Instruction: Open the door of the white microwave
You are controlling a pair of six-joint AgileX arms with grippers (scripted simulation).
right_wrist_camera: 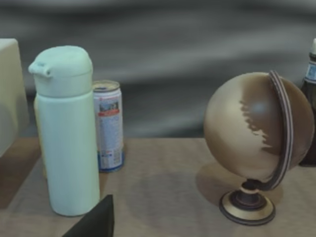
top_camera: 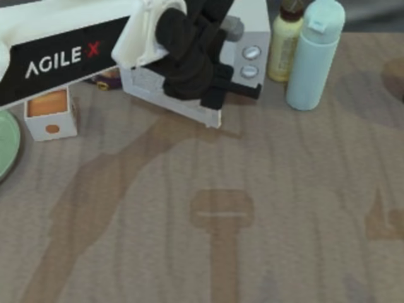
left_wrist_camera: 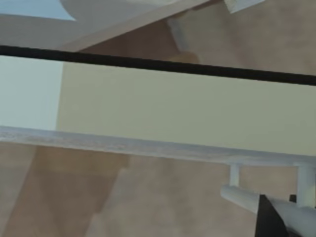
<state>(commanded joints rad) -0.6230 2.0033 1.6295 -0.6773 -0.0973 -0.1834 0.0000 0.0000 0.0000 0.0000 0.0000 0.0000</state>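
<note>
The left arm [top_camera: 63, 53] reaches in from the top view's left edge, its dark gripper [top_camera: 243, 88] extended rightward at the table's far side, wrist angled down.

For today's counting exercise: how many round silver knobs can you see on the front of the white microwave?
2. On the white microwave, one knob sits directly above the other knob, on the narrow panel right of the door. The left gripper may hide more.
</note>
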